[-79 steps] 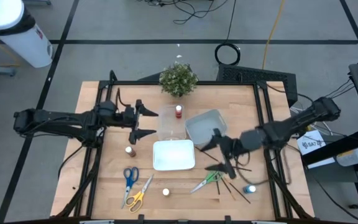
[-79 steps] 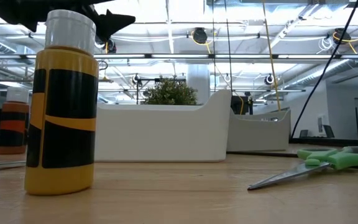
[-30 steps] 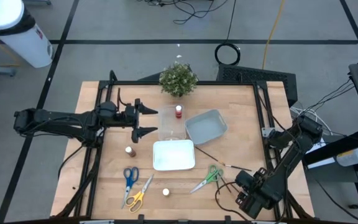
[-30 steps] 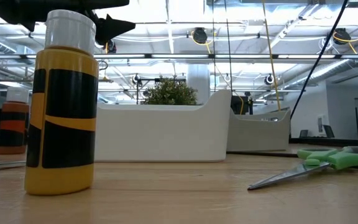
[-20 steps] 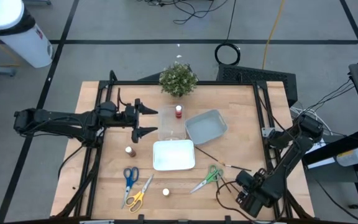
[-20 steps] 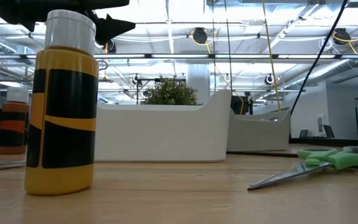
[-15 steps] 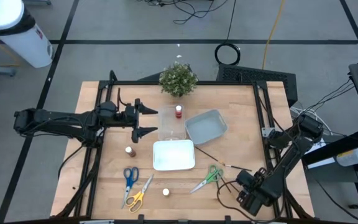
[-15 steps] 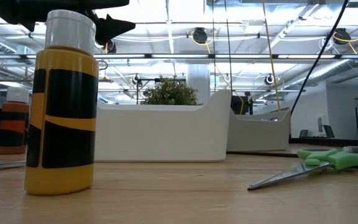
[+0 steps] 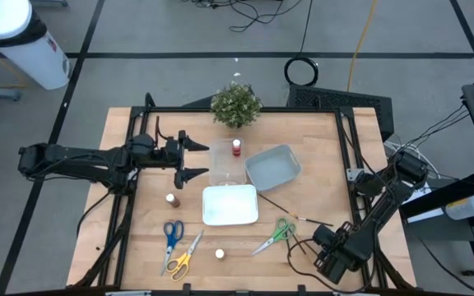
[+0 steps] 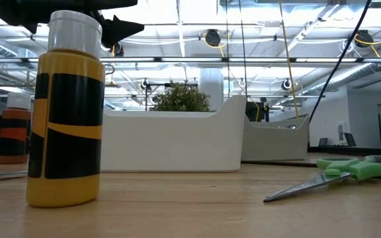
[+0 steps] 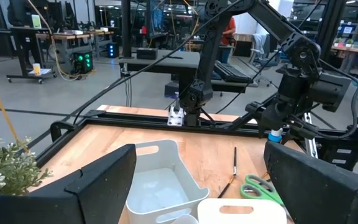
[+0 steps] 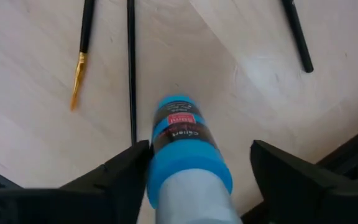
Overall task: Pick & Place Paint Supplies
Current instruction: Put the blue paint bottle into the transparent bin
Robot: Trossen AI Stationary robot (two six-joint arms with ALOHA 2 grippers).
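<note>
Right pincer [image 12: 188,165] straddles the blue paint bottle [image 12: 188,155] at the tabletop's [image 9: 319,164] near right corner, jaws flanking it, grip uncertain. Left pincer [image 9: 189,158] hangs spread wide beside the clear tray [image 9: 225,161].

— How is the potted plant [image 9: 236,106] covered?
— It is seen from straight overhead in the high view, level from table height beyond the white tray [image 10: 170,142] in the low view, and close beside the left wrist camera.
— And the right wrist view?
— The wood is faced closely, far from the plant.
</note>
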